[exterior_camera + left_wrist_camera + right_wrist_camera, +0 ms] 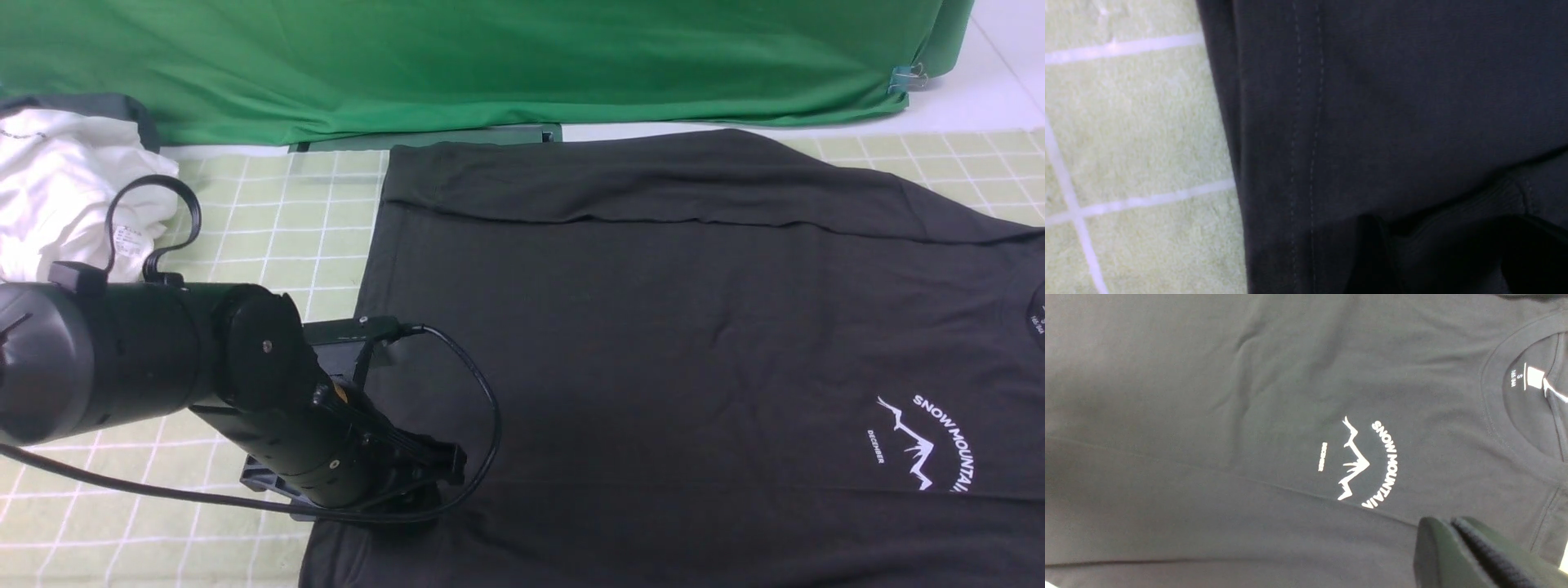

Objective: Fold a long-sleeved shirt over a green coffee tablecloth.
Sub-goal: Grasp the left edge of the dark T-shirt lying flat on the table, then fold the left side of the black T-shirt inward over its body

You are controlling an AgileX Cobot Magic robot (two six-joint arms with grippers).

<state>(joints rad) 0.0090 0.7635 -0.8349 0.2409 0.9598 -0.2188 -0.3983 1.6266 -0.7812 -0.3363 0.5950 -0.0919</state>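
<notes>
The left gripper [437,474] is low over the near left corner of the long-sleeved shirt [653,327]. In the left wrist view its two fingers [1370,253] stand wide apart. A ribbed cuff [1453,228] lies flat between them, and nothing is pinched. Next to the cuff is the shirt's hem [1306,122] with two rows of stitches. The green coffee tablecloth [269,229] starts right at the hem's edge.

The right gripper [1447,524] shows only in its own wrist view. Its fingers are very close together, with a thin dark ribbed strip between them. I cannot tell if that strip is cloth or part of a finger. It hangs over the chest of the shirt, near the white "SNOW MOUNTAIN" print [1363,461] and the round neck hole [1494,428].

The shirt lies flat on the tablecloth, front side up. Its long way runs from left to right. The hem points to the robot's left and the neck points to its right. One sleeve [653,180] is folded in along the far edge of the shirt.

A white garment [57,180] sits in a heap at the far left corner. A plain deep green fabric [490,65] hangs along the back, and a small clip [908,77] holds it at the right end.
</notes>
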